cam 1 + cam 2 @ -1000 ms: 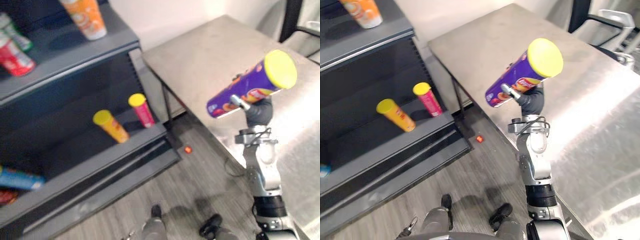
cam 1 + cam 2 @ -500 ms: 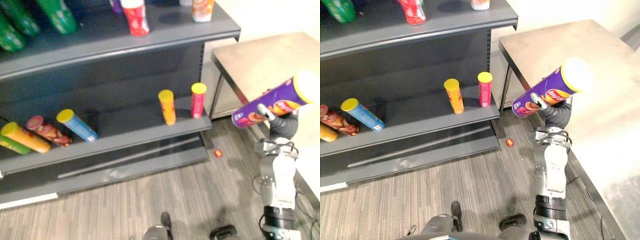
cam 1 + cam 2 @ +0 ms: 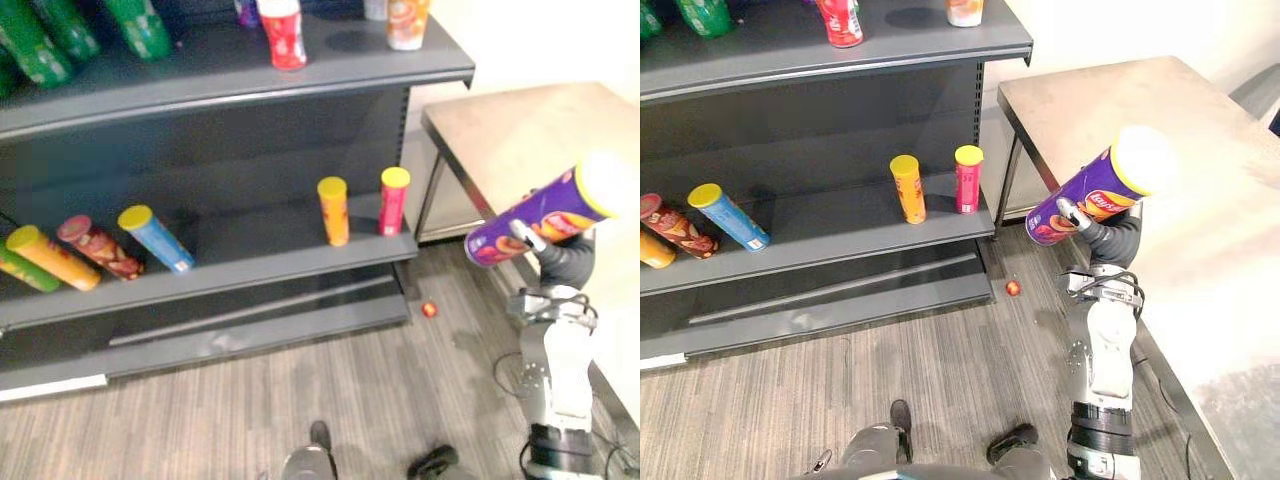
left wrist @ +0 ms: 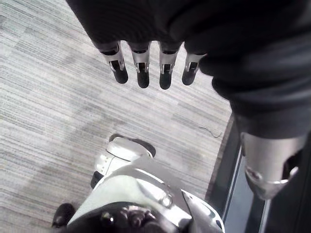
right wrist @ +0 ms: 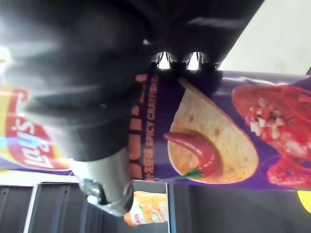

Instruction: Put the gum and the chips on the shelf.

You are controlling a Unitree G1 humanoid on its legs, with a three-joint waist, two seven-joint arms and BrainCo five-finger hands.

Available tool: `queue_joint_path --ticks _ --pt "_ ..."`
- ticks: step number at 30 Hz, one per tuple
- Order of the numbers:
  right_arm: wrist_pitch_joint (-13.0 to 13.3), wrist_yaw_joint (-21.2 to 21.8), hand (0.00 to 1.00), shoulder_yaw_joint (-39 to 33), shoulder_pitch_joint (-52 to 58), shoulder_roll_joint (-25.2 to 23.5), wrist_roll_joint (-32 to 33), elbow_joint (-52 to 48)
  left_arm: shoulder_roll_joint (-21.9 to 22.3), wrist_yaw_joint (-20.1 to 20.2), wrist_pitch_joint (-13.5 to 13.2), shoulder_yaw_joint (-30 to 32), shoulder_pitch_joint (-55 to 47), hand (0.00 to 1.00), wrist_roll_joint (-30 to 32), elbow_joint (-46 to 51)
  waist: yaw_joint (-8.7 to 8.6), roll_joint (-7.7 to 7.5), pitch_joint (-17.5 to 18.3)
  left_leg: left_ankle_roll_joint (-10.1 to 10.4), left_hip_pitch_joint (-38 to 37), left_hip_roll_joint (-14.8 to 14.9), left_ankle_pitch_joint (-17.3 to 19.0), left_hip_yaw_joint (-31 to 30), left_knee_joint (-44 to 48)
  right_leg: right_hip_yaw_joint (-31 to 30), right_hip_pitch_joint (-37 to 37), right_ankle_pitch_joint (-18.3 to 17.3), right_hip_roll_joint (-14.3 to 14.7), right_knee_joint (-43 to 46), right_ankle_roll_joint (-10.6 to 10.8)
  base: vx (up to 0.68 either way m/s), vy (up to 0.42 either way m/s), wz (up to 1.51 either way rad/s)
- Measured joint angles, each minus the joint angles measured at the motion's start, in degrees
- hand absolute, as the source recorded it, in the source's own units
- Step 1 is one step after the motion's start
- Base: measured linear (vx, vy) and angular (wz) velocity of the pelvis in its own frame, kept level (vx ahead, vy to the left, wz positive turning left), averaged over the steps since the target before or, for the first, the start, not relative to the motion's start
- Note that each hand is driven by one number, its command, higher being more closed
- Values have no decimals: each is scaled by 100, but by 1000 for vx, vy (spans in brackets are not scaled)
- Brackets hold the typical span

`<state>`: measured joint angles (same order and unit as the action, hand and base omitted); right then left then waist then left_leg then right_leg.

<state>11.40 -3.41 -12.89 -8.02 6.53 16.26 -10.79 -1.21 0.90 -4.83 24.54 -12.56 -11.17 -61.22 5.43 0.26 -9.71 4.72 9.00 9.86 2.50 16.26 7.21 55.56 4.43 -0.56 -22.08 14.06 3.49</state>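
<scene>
A purple chips can (image 3: 535, 215) with a pale yellow lid is tilted in the air at the right, lid end up, beside the table's near corner. My right hand (image 3: 565, 262) is shut on its lower half, and the right wrist view shows the fingers curled round the can (image 5: 218, 141). The dark grey shelf (image 3: 250, 272) stands to the left, across a strip of floor. My left hand (image 4: 142, 63) hangs over the floor, fingers straight and holding nothing. A small red object (image 3: 429, 309) lies on the floor near the shelf's right foot.
An orange can (image 3: 333, 210) and a red can (image 3: 394, 200) stand upright at the right end of the lower board. Several cans stand upright at its left end. The upper board (image 3: 250, 88) carries green, red and orange containers. A steel table (image 3: 500, 130) stands at the right.
The camera has swung from the table towards the shelf, then shifted slightly. My right hand has kept hold of the purple can throughout, and has come down a little.
</scene>
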Motion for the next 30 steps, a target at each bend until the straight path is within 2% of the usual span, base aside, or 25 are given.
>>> queue_joint_path --ticks 3,5,7,8,9,10,11,12,13,14,15,17,19,20,25,28,30 --pt "-6 17 100 59 17 20 0 72 10 56 -4 -63 9 0 -256 120 -11 -13 -12 3 173 138 -4 -150 385 70 -115 18 36 130 -61 81 -2 24" --pt "-57 24 100 227 19 41 -7 97 10 67 -3 -93 8 0 -465 208 51 -25 -41 -40 346 172 292 -298 932 63 -274 19 1 229 -60 44 100 32" --pt "-102 63 100 404 39 37 -38 98 5 74 -3 -144 15 0 -626 208 113 -54 -63 -124 380 58 504 -459 1151 -9 -380 19 -155 458 -60 6 127 53" --pt "-111 96 100 503 71 36 -56 97 -37 72 -3 -181 16 0 -663 223 108 -92 -85 -188 380 -92 596 -660 1207 -374 -415 46 -326 729 -96 -9 106 81" --pt "-111 117 100 559 93 38 -58 97 -56 58 -5 -197 15 0 -663 252 108 -116 -102 -207 367 -178 607 -781 1219 -692 -394 90 -378 879 -166 -13 127 110" --pt "-110 160 100 685 155 38 -59 94 -123 44 -16 -327 -17 0 -660 268 90 -127 -120 -254 320 -274 583 -1065 1218 -1725 -140 121 -353 1274 -498 32 50 122" --pt "-111 273 100 803 232 -9 -54 94 -226 24 -23 -449 -13 0 -628 256 83 -109 -141 -292 375 -285 550 -1415 1192 -2999 22 -253 160 1265 -330 38 8 127" --pt "-111 325 100 891 267 -13 -54 85 -293 4 -23 -454 -14 0 -602 245 70 -154 -137 -305 399 -319 526 -1568 1174 -3456 17 -422 440 1122 -280 71 -78 125" --pt "-112 405 100 1066 301 -39 -54 62 -413 -36 -18 -447 -17 0 -594 193 76 -287 -137 -302 411 -431 442 -1758 1108 -3882 -11 -584 761 781 -240 51 -116 118" --pt "-108 476 100 1180 338 -103 -53 -18 -462 -60 -1 -439 -24 0 -543 145 65 -396 -161 -286 424 -604 399 -1924 1089 -3900 -108 -687 876 467 -234 58 -125 106" --pt "-107 521 100 1199 367 -105 -52 -36 -465 -60 0 -439 -25 0 -538 130 41 -410 -154 -278 441 -672 391 -2019 1094 -3930 -191 -755 863 384 -166 76 -120 94" --pt "-107 578 100 1310 373 -104 -43 -43 -447 -59 -4 -447 -34 0 -493 154 20 -428 -138 -204 571 -760 319 -2261 1084 -4125 -340 -869 1001 138 -56 56 -93 63" --pt "-111 645 100 1371 402 -106 -19 -42 -386 -59 -2 -434 -27 0 -425 155 0 -386 -177 -71 668 -801 158 -2479 1002 -4124 -393 -986 1084 -9 184 10 -115 45" --pt "-112 644 100 1371 417 -105 1 -42 -361 -60 -2 -429 -28 0 -424 155 -12 -372 -186 -63 655 -787 100 -2505 937 -4068 -404 -990 1101 -11 190 -4 -140 33" --pt "-102 747 100 1540 561 -117 291 -124 -271 -54 -2 -355 -35 0 -390 80 -25 -357 -160 182 230 -506 -441 -2722 -200 -3802 -581 -992 1404 -358 215 -9 -165 21" --pt "-96 833 100 1630 740 -127 457 -228 -250 -54 3 -318 -22 0 -358 77 -90 -328 -138 147 150 -285 -709 -2683 -744 -3563 -567 -988 1542 -475 200 17 -160 30" --pt "-98 833 100 1616 800 -117 457 -227 -241 -66 4 -315 -9 0 -277 76 -136 -305 -121 72 130 -160 -854 -2410 -965 -3396 -565 -973 1565 -487 178 63 -98 31"
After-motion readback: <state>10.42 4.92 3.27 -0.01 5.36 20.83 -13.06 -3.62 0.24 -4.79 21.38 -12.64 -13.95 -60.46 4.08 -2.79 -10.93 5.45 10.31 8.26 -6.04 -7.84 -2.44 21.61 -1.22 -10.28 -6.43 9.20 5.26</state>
